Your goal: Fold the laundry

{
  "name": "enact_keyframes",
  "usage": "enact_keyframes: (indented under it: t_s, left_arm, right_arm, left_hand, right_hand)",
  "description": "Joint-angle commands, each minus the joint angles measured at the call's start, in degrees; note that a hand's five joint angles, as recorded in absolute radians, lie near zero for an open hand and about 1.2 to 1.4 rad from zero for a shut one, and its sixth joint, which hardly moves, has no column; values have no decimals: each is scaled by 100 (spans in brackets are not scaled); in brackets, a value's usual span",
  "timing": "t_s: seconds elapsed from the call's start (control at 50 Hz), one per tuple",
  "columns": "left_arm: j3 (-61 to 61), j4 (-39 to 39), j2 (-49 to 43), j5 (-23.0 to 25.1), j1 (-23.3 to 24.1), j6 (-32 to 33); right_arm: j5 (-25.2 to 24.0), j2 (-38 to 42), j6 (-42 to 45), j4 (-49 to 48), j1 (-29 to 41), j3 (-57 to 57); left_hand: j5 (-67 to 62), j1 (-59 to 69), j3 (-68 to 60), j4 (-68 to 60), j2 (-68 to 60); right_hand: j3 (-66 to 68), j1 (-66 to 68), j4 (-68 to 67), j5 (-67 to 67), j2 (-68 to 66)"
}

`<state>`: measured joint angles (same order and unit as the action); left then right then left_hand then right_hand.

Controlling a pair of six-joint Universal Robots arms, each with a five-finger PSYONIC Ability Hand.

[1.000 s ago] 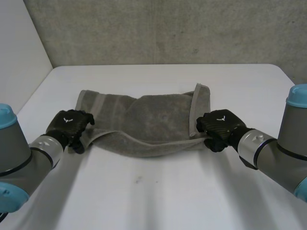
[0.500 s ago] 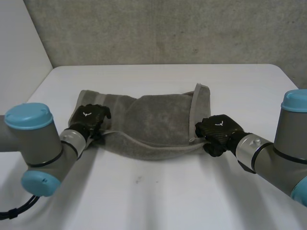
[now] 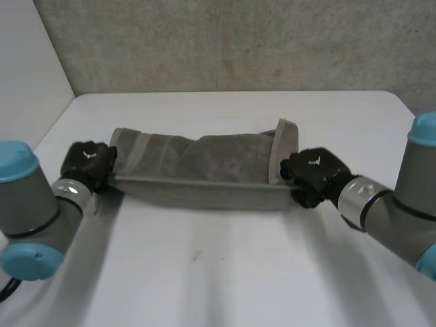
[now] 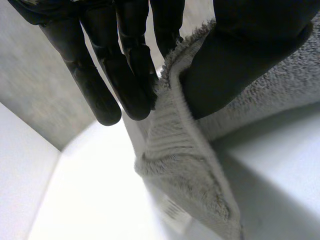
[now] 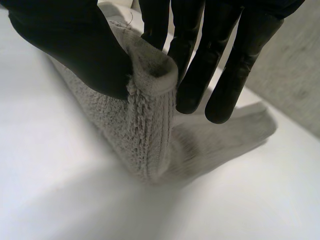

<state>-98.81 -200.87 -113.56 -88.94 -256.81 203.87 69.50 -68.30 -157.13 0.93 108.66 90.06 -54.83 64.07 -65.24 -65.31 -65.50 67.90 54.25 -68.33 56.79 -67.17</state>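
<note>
A grey towel point(image 3: 204, 160) is lying across the middle of the white table point(image 3: 204, 272), somewhat nearer the far edge than the near one, with its long side running from the table's left edge toward its right. The left hand point(image 3: 87, 162) is gripping the towel's left end at the near corner. In the left wrist view its thumb point(image 4: 250, 50) is pressing the hem against the straight fingers point(image 4: 125, 70), pinching the cloth between them. The right hand point(image 3: 312, 174) is clamping the right end at the near corner in the same way. In the right wrist view the rolled hem is sitting between the thumb point(image 5: 70, 45) and the fingers point(image 5: 200, 65). Between the two hands the near edge is stretching straight and taut, lifted a little off the table, while the far part of the towel is resting on the surface in soft creases. The far right corner is standing up in a small flap just beside the right hand. A grey concrete wall point(image 3: 238, 41) is rising behind the far edge.
</note>
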Motion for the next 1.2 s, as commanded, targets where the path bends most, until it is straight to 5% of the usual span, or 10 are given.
enact_keyframes:
  t_s: [0.02, 0.14, 0.28, 0.42, 0.64, 0.82, 0.96, 1.2]
  left_arm:
    - [-87, 423, 1832, 167, 87, 21]
    - [816, 1477, 3302, 578, 70, -5]
    - [1679, 2349, 3481, 949, 26, -14]
    - [1997, 2737, 2558, 932, -18, 13]
    - [2515, 3176, 123, 914, -27, 30]
    - [5275, 2790, -1063, 923, 219, 92]
    - [5541, 167, -362, 905, 526, -4]
    - [3157, -225, 35, 932, 518, -163]
  right_arm:
    - [89, -814, 612, 774, -46, -1039]
    - [221, -1544, 886, 1952, -81, -2682]
    - [248, -1871, 974, 2683, -248, -3652]
    - [309, -1607, 1369, 2957, -196, -3451]
    - [1092, 309, 2266, 3097, 437, -3372]
    - [1654, 1187, 2152, 751, 762, -4848]
    - [1751, 206, 2205, -2628, 780, -4079]
    - [1329, -210, 2064, -2642, 701, -2264]
  left_hand:
    - [-1517, 1593, -1476, -1469, -1450]
    - [-1517, 1593, -1476, -1469, -1450]
    - [-1517, 1593, -1476, -1469, -1450]
    - [-1517, 1593, -1476, -1469, -1450]
    - [-1517, 1593, -1476, -1469, -1450]
    - [-1517, 1593, -1476, -1469, -1450]
    - [-1517, 1593, -1476, -1469, -1450]
    - [-1517, 1593, -1476, -1469, -1450]
  right_hand:
    - [1210, 2575, -1167, 1321, -1283]
    - [1210, 2575, -1167, 1321, -1283]
    - [1210, 2575, -1167, 1321, -1283]
    - [1210, 2575, -1167, 1321, -1283]
    - [1210, 2575, -1167, 1321, -1283]
    - [1210, 2575, -1167, 1321, -1283]
    - [1210, 2575, -1167, 1321, -1283]
    - [1210, 2575, -1167, 1321, -1283]
